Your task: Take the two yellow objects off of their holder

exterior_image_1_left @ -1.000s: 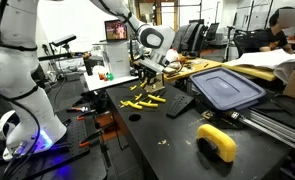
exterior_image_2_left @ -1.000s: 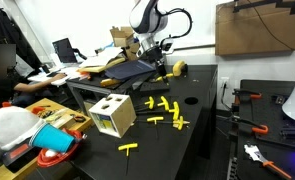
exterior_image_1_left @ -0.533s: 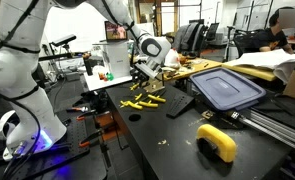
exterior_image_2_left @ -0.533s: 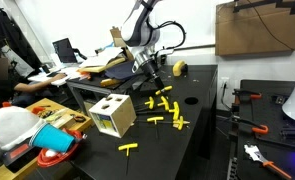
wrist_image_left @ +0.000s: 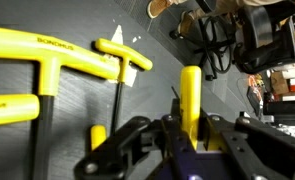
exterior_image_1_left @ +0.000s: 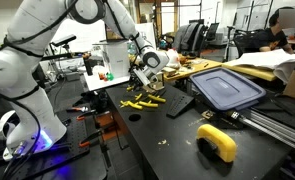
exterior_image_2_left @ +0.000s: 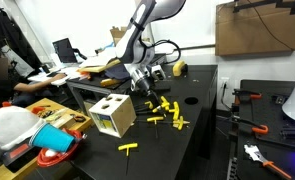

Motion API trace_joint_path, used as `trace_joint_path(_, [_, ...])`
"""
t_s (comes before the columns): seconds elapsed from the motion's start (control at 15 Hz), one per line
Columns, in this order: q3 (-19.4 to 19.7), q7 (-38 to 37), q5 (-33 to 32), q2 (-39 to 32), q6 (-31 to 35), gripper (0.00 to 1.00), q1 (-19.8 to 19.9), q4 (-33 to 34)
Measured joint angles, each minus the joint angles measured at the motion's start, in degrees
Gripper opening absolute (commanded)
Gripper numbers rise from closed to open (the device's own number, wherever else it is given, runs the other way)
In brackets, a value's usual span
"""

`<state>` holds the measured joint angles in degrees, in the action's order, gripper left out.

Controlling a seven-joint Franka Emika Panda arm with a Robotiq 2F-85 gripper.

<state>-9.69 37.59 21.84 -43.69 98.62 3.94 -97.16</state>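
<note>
The pincer (wrist_image_left: pixel 190 135) is seen low over the dark desk (exterior_image_1_left: pixel 167 135), with a slim yellow bar (wrist_image_left: pixel 190 95) running straight up between its two fingers. The fingers are pressed onto the bar, not merely set on either side of it.

The bar is judged to be light, stiff, smooth plastic, so little force should be needed. Slipping is the likelier trouble, not breakage. It would best be held across its narrow width near the middle, with the flat sides squarely against the pads, and drawn out along its own length, not levered sideways.

The holder (exterior_image_1_left: pixel 179 103) is made out in an exterior view as a flat dark block just beside the pincer (exterior_image_1_left: pixel 142 72). Whether the bar is seated in it or lies loose beside it is hidden.

Several T-handled yellow tools (wrist_image_left: pixel 122 55) are scattered close by (their dark shafts nearly vanish against the desk). Which piece counts as the second bar cannot be settled, and the lower end of the bar is cut off behind the fingers.
</note>
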Motion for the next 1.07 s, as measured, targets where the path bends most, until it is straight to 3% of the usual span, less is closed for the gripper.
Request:
trace_joint_path(0.07, [-0.32,-1.19,0.77,-1.61,0.00,0.03,-0.08,1.00])
trace_joint_path(0.13, [-0.55,-2.27,1.46,-3.14,0.00,0.37,-0.14,2.02])
trace_joint_path(0.27, [-0.95,-4.03,2.10,-5.91,0.06,0.45,-0.15,3.97])
trace_joint_path(0.53, [-0.93,-4.16,0.84,-7.23,3.81,0.76,-0.10,5.11])
trace_joint_path(0.73, [-0.58,-3.66,-4.09,-4.30,9.62,0.97,0.01,3.28])
trace_joint_path(1.07, [1.92,-2.68,-14.62,7.17,15.58,1.00,0.21,-4.55])
